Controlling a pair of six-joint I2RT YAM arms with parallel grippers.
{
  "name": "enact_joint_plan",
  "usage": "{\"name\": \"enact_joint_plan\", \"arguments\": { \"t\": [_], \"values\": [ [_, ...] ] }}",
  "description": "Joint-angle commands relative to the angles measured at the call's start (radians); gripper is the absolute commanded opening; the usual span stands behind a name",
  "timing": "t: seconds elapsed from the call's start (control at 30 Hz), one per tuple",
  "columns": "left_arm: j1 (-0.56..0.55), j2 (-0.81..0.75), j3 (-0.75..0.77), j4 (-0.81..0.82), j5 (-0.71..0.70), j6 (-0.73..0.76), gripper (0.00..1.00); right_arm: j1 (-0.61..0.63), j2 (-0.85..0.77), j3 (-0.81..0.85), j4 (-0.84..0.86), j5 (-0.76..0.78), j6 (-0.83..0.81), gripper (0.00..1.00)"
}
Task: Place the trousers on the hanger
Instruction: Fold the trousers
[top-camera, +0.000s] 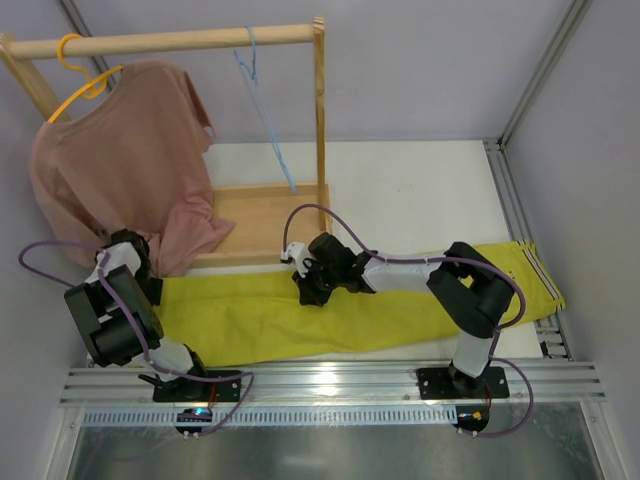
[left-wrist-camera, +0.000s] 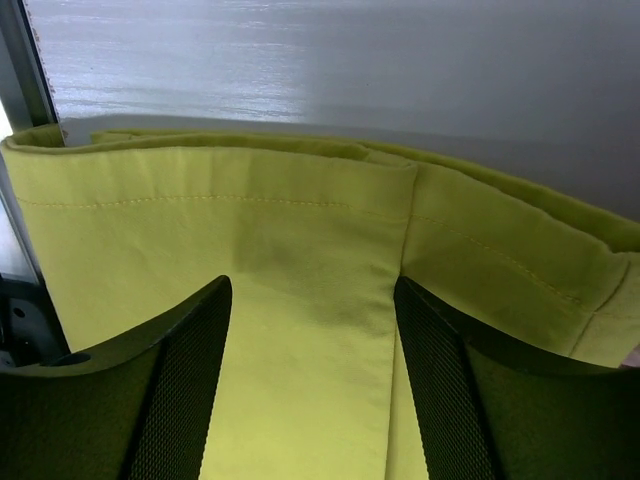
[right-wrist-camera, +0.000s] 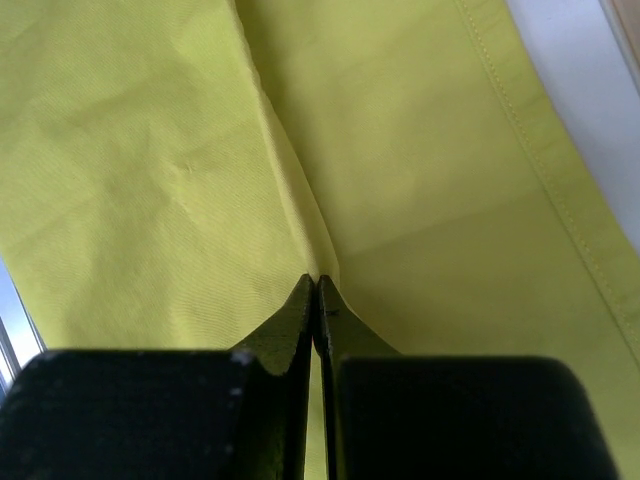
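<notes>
The yellow-green trousers (top-camera: 330, 315) lie flat across the near table, with the striped waistband (top-camera: 532, 268) at the right and the leg ends at the left. My right gripper (top-camera: 306, 287) is over the middle of the legs and is shut on a raised fold of the cloth (right-wrist-camera: 290, 190), pinched at the fingertips of the right gripper (right-wrist-camera: 318, 285). My left gripper (top-camera: 135, 262) is at the leg ends. In the left wrist view the left gripper (left-wrist-camera: 312, 290) is open, its fingers (left-wrist-camera: 190, 380) either side of the hemmed cloth (left-wrist-camera: 300, 230). The light-blue hanger (top-camera: 268, 120) hangs from the wooden rod.
A dusty-pink T-shirt (top-camera: 125, 165) on a yellow hanger (top-camera: 80, 80) hangs at the left of the wooden rack (top-camera: 180, 42), and its hem rests near my left arm. The rack's base board (top-camera: 265, 215) lies behind the trousers. Metal rails (top-camera: 520, 200) border the right side.
</notes>
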Motion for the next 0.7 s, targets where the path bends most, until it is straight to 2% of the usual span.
{"name": "enact_joint_plan", "arguments": {
  "t": [0.0, 0.07, 0.4, 0.67],
  "values": [
    [0.008, 0.037, -0.017, 0.055, -0.007, -0.014, 0.67, 0.008, -0.045, -0.019, 0.020, 0.008, 0.007, 0.04],
    [0.006, 0.034, -0.022, 0.061, -0.009, -0.010, 0.64, 0.008, -0.049, -0.026, 0.023, 0.008, 0.004, 0.04],
    [0.006, -0.084, -0.008, 0.067, 0.023, -0.014, 0.70, 0.019, -0.045, -0.039, 0.023, 0.012, 0.000, 0.04],
    [0.008, -0.034, -0.019, 0.115, 0.054, -0.011, 0.71, 0.033, -0.042, -0.017, 0.017, 0.012, 0.000, 0.04]
  ]
}}
